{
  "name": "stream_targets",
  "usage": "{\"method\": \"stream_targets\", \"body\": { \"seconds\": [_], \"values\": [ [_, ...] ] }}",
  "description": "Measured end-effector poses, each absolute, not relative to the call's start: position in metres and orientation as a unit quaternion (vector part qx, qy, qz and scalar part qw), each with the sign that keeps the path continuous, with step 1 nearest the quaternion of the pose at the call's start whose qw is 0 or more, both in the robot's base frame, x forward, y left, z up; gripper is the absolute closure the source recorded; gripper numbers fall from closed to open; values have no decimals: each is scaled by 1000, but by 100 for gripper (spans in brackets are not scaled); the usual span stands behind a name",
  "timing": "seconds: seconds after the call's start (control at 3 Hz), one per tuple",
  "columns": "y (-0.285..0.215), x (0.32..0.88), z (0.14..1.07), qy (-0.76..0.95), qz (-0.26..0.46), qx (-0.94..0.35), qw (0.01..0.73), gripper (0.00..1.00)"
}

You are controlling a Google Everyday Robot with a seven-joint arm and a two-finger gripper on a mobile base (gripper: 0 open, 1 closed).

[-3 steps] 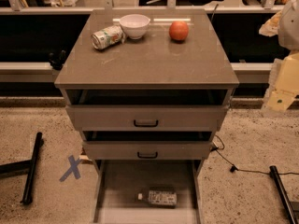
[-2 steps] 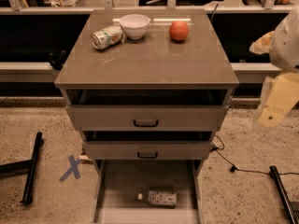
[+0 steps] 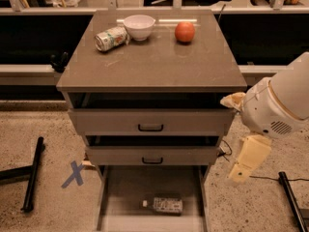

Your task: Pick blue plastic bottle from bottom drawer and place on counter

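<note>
The counter (image 3: 159, 64) stands where it did a second ago, and nothing on it has moved. Your arm (image 3: 280, 105) is the change: it has swung lower and further in from the right edge, and its white bulk is now level with the top drawer's right end. The bottom drawer (image 3: 125, 187) is pulled out as before, its tray open to view.

The gripper (image 3: 241, 172) hangs below the arm, off the cabinet's right side and about level with the middle drawer. It is well apart from the bottle, and it is fully open.

On the counter sit a white bowl (image 3: 139, 26), a dented can (image 3: 111, 37) lying on its side just beside it, and a red fruit (image 3: 185, 32).

The blue plastic bottle (image 3: 164, 205) has not shifted. It lies on its side in the bottom drawer, near the front, white cap pointing left, with a pale label band round its clear body.
</note>
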State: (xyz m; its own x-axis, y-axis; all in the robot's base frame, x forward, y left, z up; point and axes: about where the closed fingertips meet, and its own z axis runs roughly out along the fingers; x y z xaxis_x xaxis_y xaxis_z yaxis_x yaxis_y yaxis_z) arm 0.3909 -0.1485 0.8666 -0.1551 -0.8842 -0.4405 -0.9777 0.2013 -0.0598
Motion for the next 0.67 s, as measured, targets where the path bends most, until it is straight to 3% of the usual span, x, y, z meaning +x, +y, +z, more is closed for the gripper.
{"method": "stream_targets", "body": {
  "seconds": [0.67],
  "values": [
    [-146, 398, 826, 752, 113, -623, 185, 0]
  ]
}}
